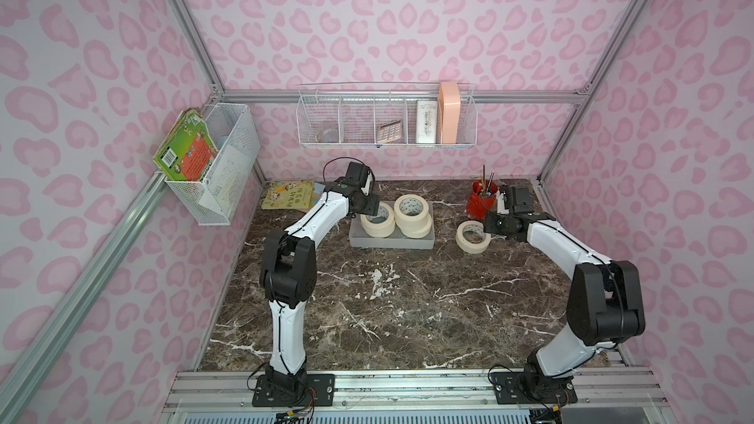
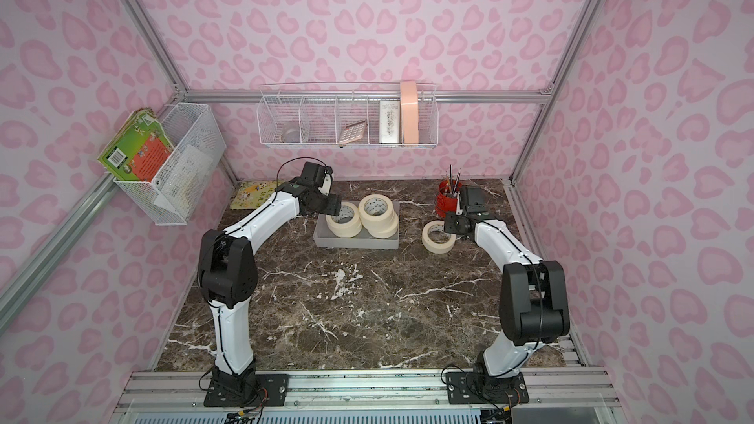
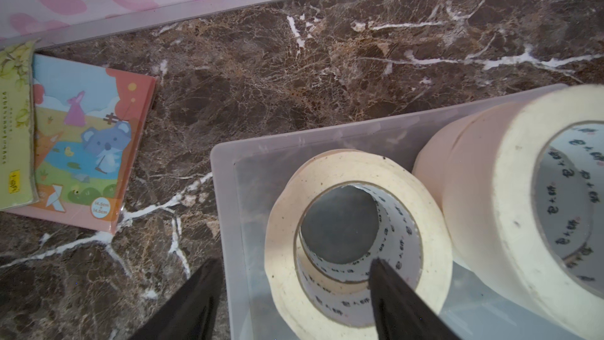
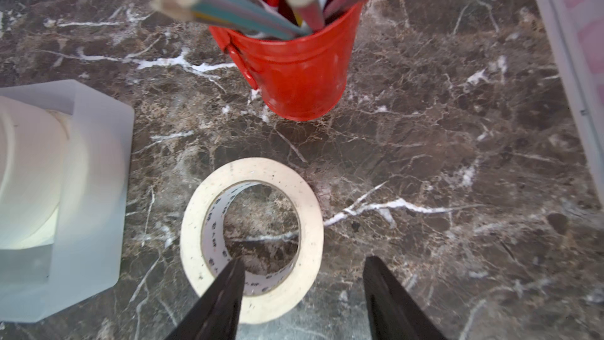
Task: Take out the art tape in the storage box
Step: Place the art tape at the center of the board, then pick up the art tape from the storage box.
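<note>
- We see the marble tabletop (image 1: 408,312) whole only in both top views. Each wrist view gives a patch of it.
- The storage box (image 1: 391,243) sits toward the back of the table, between the two arms. The top views show most of its outline. The left wrist view catches one corner, the right wrist view the whole right end.
- A yellow booklet (image 1: 287,194) lies at the back corner by the left arm. Only the left wrist view shows much of the picture pack (image 3: 81,145) tucked partly under it.
- The art tape (image 1: 420,231) stands in the box as two stacks, touching. The lower stack (image 3: 281,240) is on the left arm's side, and the taller stack (image 3: 483,191) is cut off by the frame edge. We cannot settle how many rolls each holds.
- The red bucket (image 4: 294,73) shows blurred pencils (image 4: 228,11) in the right wrist view. In the top views they are thin sticks.
- One loose roll (image 4: 251,170) lies flat on the marble outside the box, near the bucket and apart from both. In the top views the right wrist covers part of it.
- The left gripper (image 3: 294,261) is partly hidden by its wrist in the top views. Its own camera shows the fingers spread, one in the core of the lower stack's top roll and one beside the box wall. We cannot judge contact.
- The right gripper (image 4: 304,260) is likewise spread, with one finger over the loose roll's core and one over bare marble, the ring wall between them.
</note>
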Robot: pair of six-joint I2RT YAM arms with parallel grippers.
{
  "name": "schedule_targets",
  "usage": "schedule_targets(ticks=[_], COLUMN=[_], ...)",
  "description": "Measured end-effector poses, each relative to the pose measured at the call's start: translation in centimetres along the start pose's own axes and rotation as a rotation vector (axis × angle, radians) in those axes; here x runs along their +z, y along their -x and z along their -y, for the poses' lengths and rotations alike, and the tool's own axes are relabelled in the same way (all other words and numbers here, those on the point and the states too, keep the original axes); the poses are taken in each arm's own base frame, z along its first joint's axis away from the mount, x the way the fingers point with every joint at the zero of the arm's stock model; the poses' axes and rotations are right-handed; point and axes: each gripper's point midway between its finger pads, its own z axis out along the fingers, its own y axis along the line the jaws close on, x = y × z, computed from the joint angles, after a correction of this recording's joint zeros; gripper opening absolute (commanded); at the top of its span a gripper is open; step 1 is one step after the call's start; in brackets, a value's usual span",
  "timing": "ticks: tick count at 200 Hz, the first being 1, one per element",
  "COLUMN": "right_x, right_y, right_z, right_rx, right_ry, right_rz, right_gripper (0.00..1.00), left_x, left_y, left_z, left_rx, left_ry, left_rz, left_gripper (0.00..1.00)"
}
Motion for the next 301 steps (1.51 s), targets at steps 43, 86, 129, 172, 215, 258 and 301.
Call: schedule_targets(ticks=[43,86,129,172,215,258,301], right_x=[-3.7,-6.3,-7.4,-7.3,-8.0,-8.7,-8.4], right_y=[0.7,1.1,0.7,0.1,1.4,3.4,4.6], right_z=[-1.4,-2.1,-5.0,-9.5,-16.9,-25.0,-29.4], right_rx=[-0.033,-0.058,-0.124,-0.207,-0.3,-0.36,-0.378], right_ry=[0.012,0.029,0.076,0.143,0.27,0.414,0.495], right_rz=[0.039,0.072,0.059,0.037,0.059,0.101,0.117], right_gripper=[0.59,0.58,0.56,0.55,0.55,0.58,0.59], left_x=[1.3,2.8,3.3,2.8,-1.4,-6.9,-8.5], left_y=[-1.0,-2.0,-2.2,-1.7,0.6,2.8,1.0], left_z=[-0.4,-0.9,-1.0,-1.1,-1.9,-1.0,1.9], left_rx=[0.001,-0.002,-0.005,-0.006,0.018,0.068,0.145], left_ry=[0.012,0.033,0.036,0.041,0.087,0.103,0.091], left_rz=[-0.041,-0.08,-0.09,-0.081,-0.012,0.089,0.075], left_gripper=[0.63,0.56,0.26,0.0,0.0,0.0,0.0])
